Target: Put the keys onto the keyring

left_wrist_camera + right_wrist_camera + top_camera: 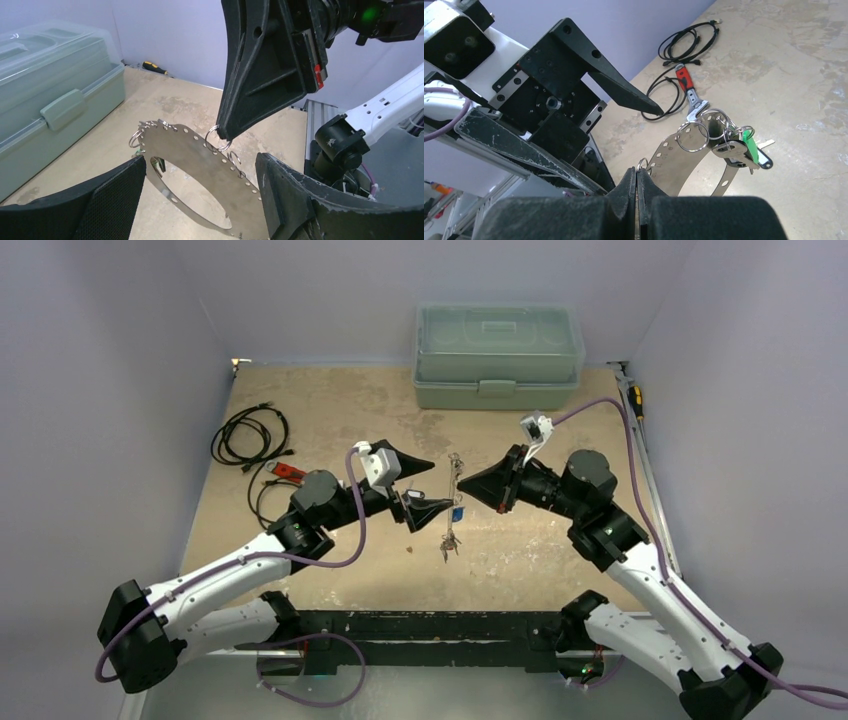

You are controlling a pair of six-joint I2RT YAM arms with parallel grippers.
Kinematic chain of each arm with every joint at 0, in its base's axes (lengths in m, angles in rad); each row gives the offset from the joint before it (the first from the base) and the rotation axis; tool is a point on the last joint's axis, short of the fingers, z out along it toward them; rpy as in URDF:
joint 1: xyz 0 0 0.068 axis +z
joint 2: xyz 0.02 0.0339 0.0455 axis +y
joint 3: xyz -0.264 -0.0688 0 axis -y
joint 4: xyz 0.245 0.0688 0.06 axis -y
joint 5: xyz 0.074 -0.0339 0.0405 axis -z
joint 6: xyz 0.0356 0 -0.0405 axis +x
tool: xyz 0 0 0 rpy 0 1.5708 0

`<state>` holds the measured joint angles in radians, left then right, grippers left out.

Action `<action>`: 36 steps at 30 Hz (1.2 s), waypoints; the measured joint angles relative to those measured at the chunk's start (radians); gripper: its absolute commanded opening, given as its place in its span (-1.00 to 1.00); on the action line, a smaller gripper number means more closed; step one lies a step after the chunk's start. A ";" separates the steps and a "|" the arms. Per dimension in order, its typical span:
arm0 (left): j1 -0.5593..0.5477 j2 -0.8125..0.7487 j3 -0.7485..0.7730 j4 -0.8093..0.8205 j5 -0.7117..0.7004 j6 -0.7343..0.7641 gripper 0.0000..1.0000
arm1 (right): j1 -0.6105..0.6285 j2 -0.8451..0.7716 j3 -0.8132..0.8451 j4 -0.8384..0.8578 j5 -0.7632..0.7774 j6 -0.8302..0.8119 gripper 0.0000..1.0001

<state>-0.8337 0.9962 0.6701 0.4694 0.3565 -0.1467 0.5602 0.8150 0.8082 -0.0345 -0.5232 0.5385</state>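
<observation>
Up off the desk [330, 410], just in front of the grey-green plastic toolbox [498, 355], the right gripper [466, 483] has its fingers clenched on a small split ring through the edge of the keyring [669, 149], a flat grey perforated metal oval band. Silvery keys [744, 147] with green and dark heads bunch on the part of it nearer the toolbox. The left gripper [440, 487] has its fingers spread wide either side of the band, grasping nothing. My take: bite the flat of the band squarely, clear of the little split rings, and keep the right side clamped until that grip is solid. Otherwise it'll probably swing and twist.
</observation>
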 measured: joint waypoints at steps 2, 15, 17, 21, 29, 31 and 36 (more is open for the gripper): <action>-0.004 0.001 0.000 0.015 0.000 -0.016 0.58 | 0.006 0.001 -0.005 0.012 0.000 0.001 -1.00; -0.006 0.038 0.000 0.047 0.000 -0.054 0.58 | 0.063 0.003 -0.010 0.066 0.042 0.020 -1.00; -0.006 0.040 0.000 0.047 0.000 -0.054 0.58 | 0.080 0.003 -0.010 0.070 0.058 0.023 -1.00; -0.006 0.046 0.000 0.054 0.000 -0.053 0.56 | 0.113 0.007 -0.010 0.074 0.077 0.023 -1.00; -0.006 0.054 0.000 0.061 0.000 -0.053 0.49 | 0.147 0.021 -0.010 0.080 0.121 0.023 -1.00; -0.006 0.054 0.000 0.061 0.000 -0.053 0.53 | 0.149 0.021 -0.010 0.081 0.126 0.023 -1.00; -0.007 0.054 0.000 0.060 0.000 -0.053 0.57 | 0.153 0.021 -0.010 0.081 0.145 0.023 -1.00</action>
<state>-0.8406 1.0500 0.6697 0.5293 0.3569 -0.1993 0.7132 0.8364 0.7979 0.0467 -0.3782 0.5613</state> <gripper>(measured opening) 0.784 0.005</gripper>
